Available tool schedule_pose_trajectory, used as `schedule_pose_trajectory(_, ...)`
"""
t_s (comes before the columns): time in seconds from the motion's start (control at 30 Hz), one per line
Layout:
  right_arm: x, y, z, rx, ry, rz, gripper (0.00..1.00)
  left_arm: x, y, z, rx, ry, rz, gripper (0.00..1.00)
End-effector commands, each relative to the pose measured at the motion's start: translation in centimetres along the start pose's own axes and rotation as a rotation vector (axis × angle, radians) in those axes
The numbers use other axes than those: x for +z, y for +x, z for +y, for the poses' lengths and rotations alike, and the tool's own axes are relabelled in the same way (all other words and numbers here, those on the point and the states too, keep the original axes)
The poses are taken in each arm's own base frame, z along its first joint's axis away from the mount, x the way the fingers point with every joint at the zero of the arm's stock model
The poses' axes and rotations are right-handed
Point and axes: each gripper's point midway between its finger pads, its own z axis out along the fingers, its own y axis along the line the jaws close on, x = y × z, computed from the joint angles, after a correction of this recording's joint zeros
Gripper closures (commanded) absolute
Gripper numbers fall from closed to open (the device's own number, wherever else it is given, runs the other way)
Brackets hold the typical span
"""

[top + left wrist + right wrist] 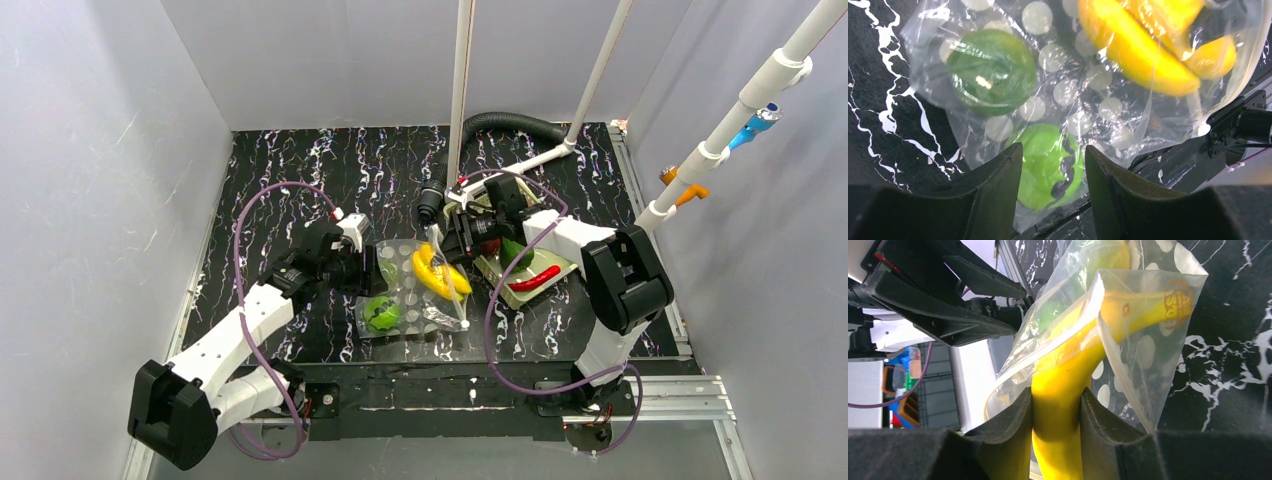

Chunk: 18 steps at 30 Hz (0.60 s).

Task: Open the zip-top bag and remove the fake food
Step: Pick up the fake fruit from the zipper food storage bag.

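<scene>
- Black, white-veined table (300,180), pale walls; the zip-top bag (410,305) lies at the centre, mouth toward the right arm.
- Two bananas lie diagonally, far-left to near-right, one partly out of the mouth.
- The right gripper (1057,400) clamps that banana's bare end.
- The left gripper (1054,150) stands half apart astride the bag; I cannot tell if it pinches.
- Two green round pieces (990,70) are inside the bag.

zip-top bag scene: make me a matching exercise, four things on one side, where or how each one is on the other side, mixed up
Things:
1. one of the bananas
2. red chili
3. light green ball
4. zip-top bag

Place, colour or state:
a. clear with white dots
b. lying in the pale green basket
c. clamped in the right claw
d. wholly inside the zip-top bag

Pairs: 1-c, 2-b, 3-d, 4-a
</scene>
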Motion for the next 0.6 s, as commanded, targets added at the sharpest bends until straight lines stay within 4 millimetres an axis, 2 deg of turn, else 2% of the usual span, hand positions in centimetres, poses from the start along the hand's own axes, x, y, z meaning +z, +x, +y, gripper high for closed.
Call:
schedule_pose_trajectory(0.0, -1.9, -0.6, 1.6, -0.144, 0.021, 0.003, 0.99, -1.2, -0.5, 0.0, 0.046, -0.007, -0.017, 0.52)
schedule_pose_trajectory(0.17, -2.3, 0.7, 1.0, -0.202, 0.032, 0.076, 0.99, -1.6, -0.2, -0.4, 0.065, 0.02, -0.025, 0.51)
schedule_pose_trajectory(0.3, -2.8, 2.0, 0.7, -0.233, 0.036, 0.15, 0.99, -0.9, 0.3, -1.2, 0.057, 0.081, -0.002, 0.47)
schedule_pose_trajectory(0.57, -5.0, 2.5, 1.5, -0.375, 0.038, 0.158, 0.99, -0.8, 0.2, -1.6, 0.059, 0.098, 0.0, 0.43)
